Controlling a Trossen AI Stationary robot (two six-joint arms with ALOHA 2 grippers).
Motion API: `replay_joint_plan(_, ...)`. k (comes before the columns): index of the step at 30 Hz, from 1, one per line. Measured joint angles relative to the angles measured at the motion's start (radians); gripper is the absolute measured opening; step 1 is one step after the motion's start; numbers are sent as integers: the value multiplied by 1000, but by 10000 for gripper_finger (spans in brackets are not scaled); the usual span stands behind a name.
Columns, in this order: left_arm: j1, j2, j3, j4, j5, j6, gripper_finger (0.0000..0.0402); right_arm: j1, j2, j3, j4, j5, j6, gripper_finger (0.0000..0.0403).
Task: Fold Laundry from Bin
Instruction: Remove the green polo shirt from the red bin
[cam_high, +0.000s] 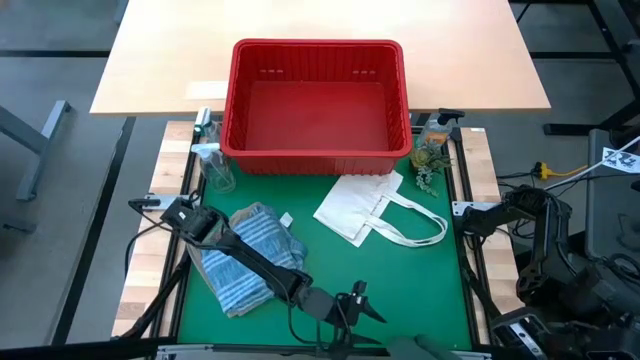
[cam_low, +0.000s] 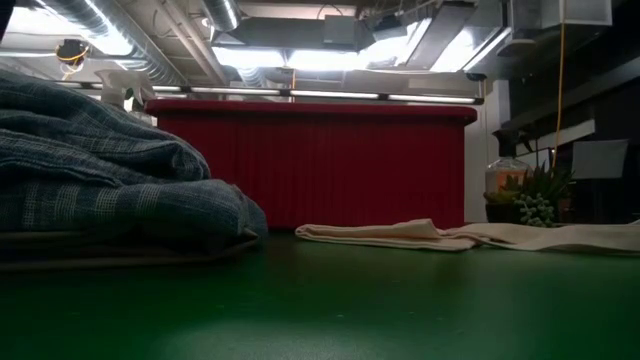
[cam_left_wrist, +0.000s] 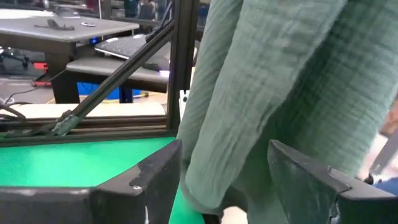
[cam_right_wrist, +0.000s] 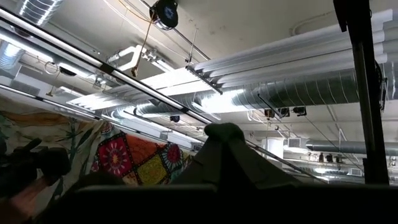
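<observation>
High view: striped shirt (cam_high: 250, 255) long axis diagonal; left end effector (cam_high: 352, 308) spread, right end effector pressed together.

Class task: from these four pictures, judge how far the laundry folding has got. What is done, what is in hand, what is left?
Done: the red bin looks emptied, and a blue-white striped shirt lies bunched on the green mat, not neatly folded. In hand: the left gripper stands open at the mat's near edge, a pale green cloth hanging between its fingers. Left: folding proper. The right arm holds the green cloth up high.
</observation>
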Motion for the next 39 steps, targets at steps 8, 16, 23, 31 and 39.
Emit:
replay_joint_plan(8, 2, 17, 0, 39, 6, -21, 231, 0, 0, 0, 0, 0, -21, 7)
replay_joint_plan(16, -7, 17, 0, 35, 11, -21, 231, 0, 0, 0, 5, 1, -116, 7)
replay_joint_plan(23, 8, 16, 0, 35, 16, -21, 231, -15, 0, 0, 18, -7, -129, 7)
replay_joint_plan(31, 29, 16, 0, 35, 26, -20, 231, -35, 0, 0, 41, -25, -118, 7)
replay_joint_plan(39, 30, 16, 0, 35, 31, -20, 231, -35, 0, 0, 50, -26, -161, 7)
